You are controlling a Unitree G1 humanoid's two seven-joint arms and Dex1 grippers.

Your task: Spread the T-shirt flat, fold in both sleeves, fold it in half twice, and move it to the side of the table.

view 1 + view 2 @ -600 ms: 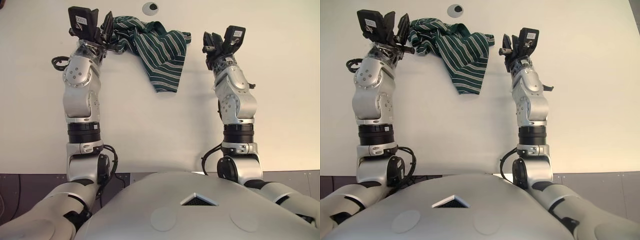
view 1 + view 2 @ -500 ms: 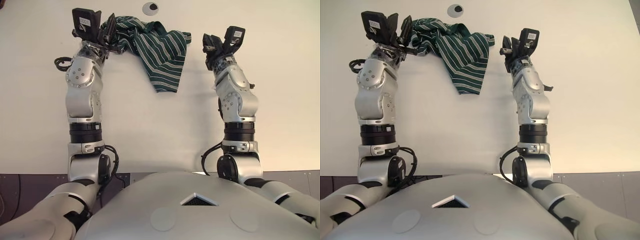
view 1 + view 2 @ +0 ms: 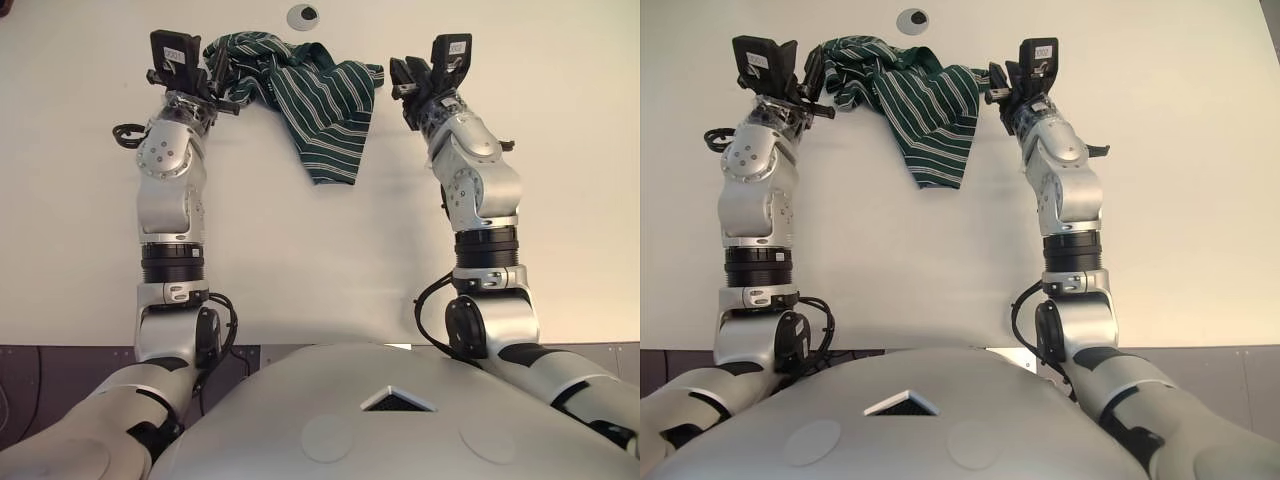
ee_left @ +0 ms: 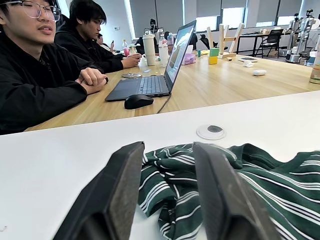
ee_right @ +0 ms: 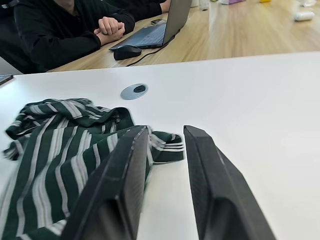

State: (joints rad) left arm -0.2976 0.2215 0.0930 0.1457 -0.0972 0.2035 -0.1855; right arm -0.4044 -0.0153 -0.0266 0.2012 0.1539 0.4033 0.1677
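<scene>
Crumpled T-shirt (image 3: 315, 105) btwn L jaws and R jaws, both spread.

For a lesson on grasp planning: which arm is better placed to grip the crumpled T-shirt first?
Left, probably: the left gripper, open, hovers beside bunched T-shirt fabric; the right gripper sits beside a corner.

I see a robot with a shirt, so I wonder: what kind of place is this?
Most likely an office or lab workroom: the white table has a cable grommet, and a laptop and computer mouse sit on the wooden table behind it.
</scene>
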